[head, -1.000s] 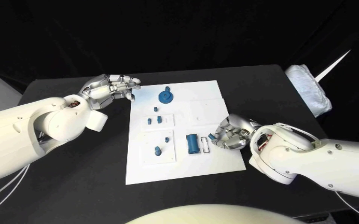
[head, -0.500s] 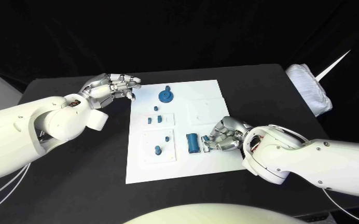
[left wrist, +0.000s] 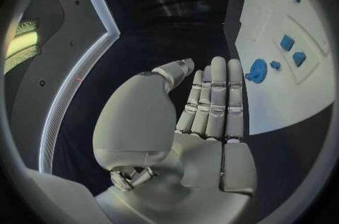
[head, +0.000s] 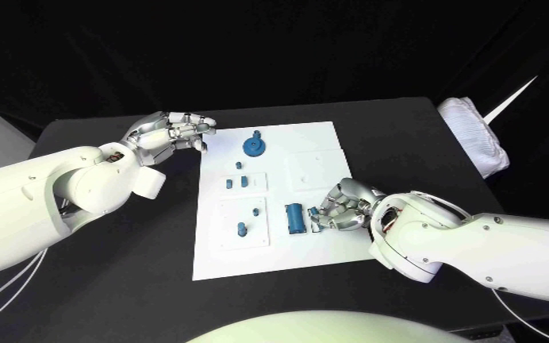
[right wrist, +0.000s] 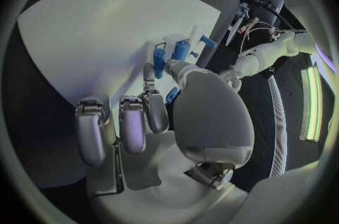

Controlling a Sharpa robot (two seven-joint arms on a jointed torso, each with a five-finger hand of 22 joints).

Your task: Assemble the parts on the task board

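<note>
- Looking at the near end of the task board [head: 326,260] first: the right hand [head: 339,206] has slid in from the board's right edge over the last second and now sits right at the blue block [head: 297,217], fingers curled toward it.
- Looks like it's pinching a small blue piece. The right wrist view shows a fingertip down beside the blue pieces [right wrist: 160,61] with a bit of blue peeking out next to the palm.
- Blue block looks like it's in the same spot on the board as before, so my guess is the hand is putting a small blue piece into the outlined slot next to it, not carrying anything off.
- Mid-board, the small blue parts [head: 241,230] sit left of the block in their recesses; no shift there.
- Far end of the board: the round blue disc [head: 254,148] lies flat, same as before.
- Just off the board's far-left corner, the left hand [head: 171,132] hasn't budged. Fingers straight and together, holding nothing.
</note>
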